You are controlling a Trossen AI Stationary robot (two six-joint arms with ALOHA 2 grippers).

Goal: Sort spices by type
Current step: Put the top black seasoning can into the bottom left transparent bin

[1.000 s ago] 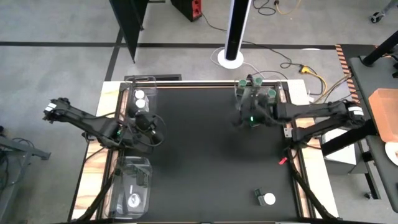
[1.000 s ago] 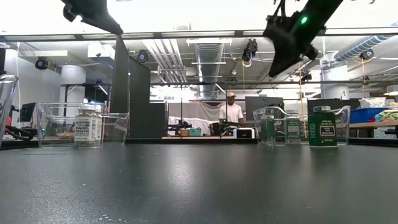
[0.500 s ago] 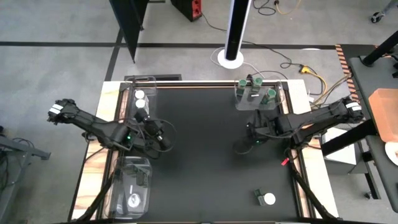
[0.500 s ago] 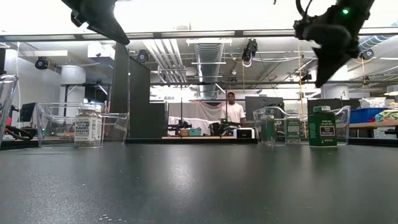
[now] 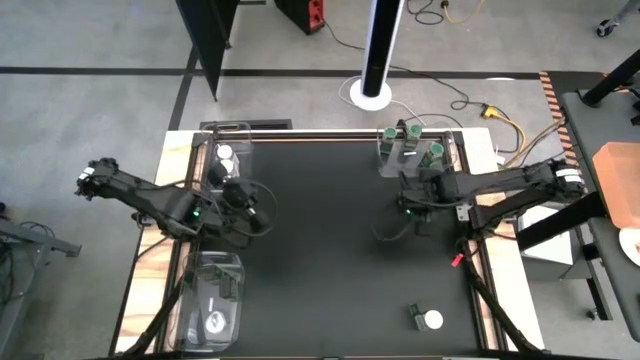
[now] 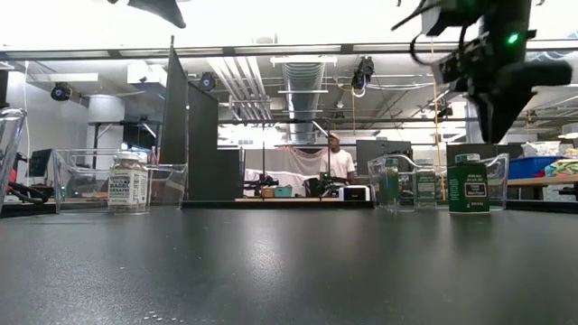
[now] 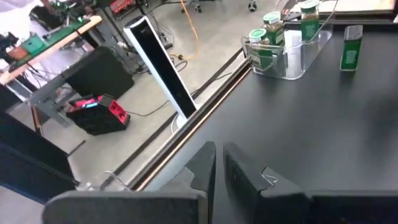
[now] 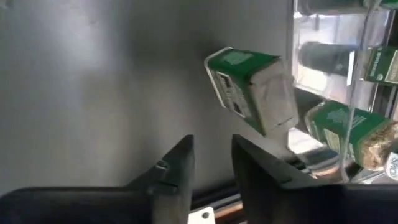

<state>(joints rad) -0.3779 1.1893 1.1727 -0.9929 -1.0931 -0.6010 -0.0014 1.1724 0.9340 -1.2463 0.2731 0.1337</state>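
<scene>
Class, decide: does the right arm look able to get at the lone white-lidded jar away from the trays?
Probably yes: only bare tabletop lies between the right claw and the white-lidded jar; nothing stands between.

Bright overhead light, tabletop glare, blurred right wrist view

3 clr trays (image 5: pixel 203 290); 4 jars w/ green lids (image 5: pixel 387 133); 4 jars w/ white lids (image 5: pixel 432 320) visible.

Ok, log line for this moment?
left gripper: shut, empty, left side | right gripper: slightly open, empty, near green jar outside tray
</scene>
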